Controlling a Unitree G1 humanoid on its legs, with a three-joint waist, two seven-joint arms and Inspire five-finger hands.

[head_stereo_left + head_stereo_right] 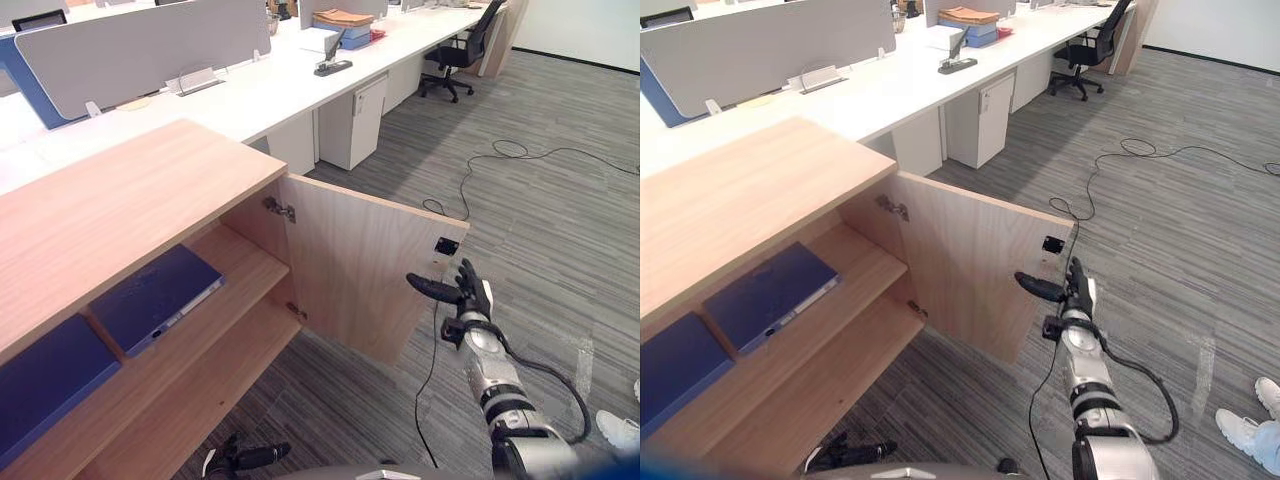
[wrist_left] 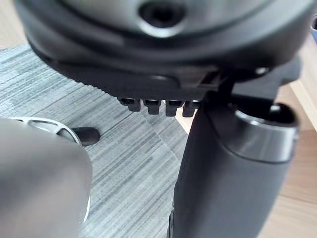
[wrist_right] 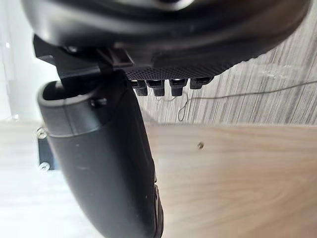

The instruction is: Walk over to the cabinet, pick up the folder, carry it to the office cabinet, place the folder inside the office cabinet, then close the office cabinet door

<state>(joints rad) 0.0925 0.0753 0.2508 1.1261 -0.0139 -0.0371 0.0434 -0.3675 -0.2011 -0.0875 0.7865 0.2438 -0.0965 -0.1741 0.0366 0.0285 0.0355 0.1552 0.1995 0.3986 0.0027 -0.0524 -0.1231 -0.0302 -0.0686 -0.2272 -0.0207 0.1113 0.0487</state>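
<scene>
The wooden office cabinet [image 1: 120, 200] stands open, its door [image 1: 365, 265] swung out towards me. On the upper shelf lies a blue folder [image 1: 155, 295] with a pale edge, flat and slightly askew; a second blue folder [image 1: 45, 385] lies to its left. My right hand [image 1: 470, 300] is open, held just past the door's free edge near a small black latch piece [image 1: 447, 246], thumb pointing at the door's inner face and holding nothing. In the right wrist view the door panel [image 3: 237, 183] is close behind the thumb [image 3: 109, 163]. My left hand [image 1: 245, 458] hangs low by the floor, open and holding nothing.
A long white desk [image 1: 260, 90] with grey dividers runs behind the cabinet, with a white drawer unit [image 1: 355, 120] beneath it and a black office chair [image 1: 460, 50] at its far end. A cable [image 1: 500, 160] trails over the grey carpet. A person's white shoe [image 1: 1245, 430] is at lower right.
</scene>
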